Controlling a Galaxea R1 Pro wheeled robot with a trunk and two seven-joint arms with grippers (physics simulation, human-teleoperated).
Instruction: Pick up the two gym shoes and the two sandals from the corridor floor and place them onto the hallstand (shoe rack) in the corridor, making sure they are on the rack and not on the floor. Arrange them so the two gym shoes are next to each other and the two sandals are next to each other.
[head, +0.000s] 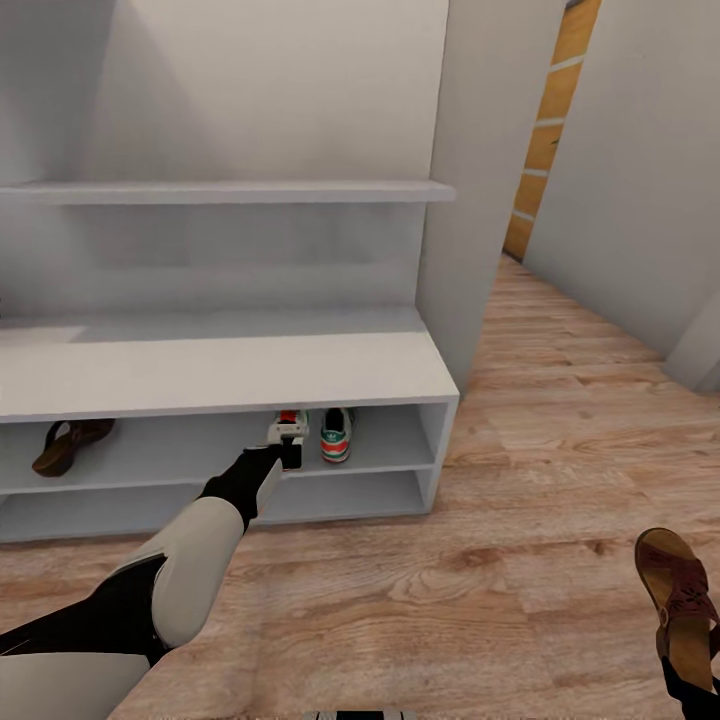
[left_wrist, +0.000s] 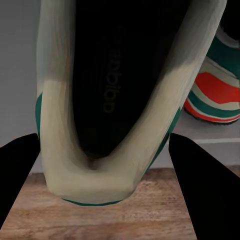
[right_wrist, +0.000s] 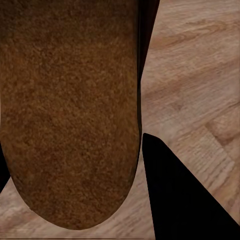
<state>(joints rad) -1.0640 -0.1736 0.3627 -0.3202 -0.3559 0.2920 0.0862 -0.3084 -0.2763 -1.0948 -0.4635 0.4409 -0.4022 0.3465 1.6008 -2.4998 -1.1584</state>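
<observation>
A gym shoe (left_wrist: 95, 100) is clamped by the left gripper (head: 288, 448), just beside the second sneaker (head: 336, 434); a sandal (head: 685, 605) is held in the right gripper (right_wrist: 75, 170).

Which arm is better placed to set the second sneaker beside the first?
Left. Its gripper is at the rack's upper shelf with the second sneaker, right beside the first sneaker. The right gripper is busy with a sandal.

Two gym shoes (head: 312, 436) and one sandal (head: 70, 444) on hallstand (head: 230, 370); other sandal (head: 685, 600) held.
</observation>
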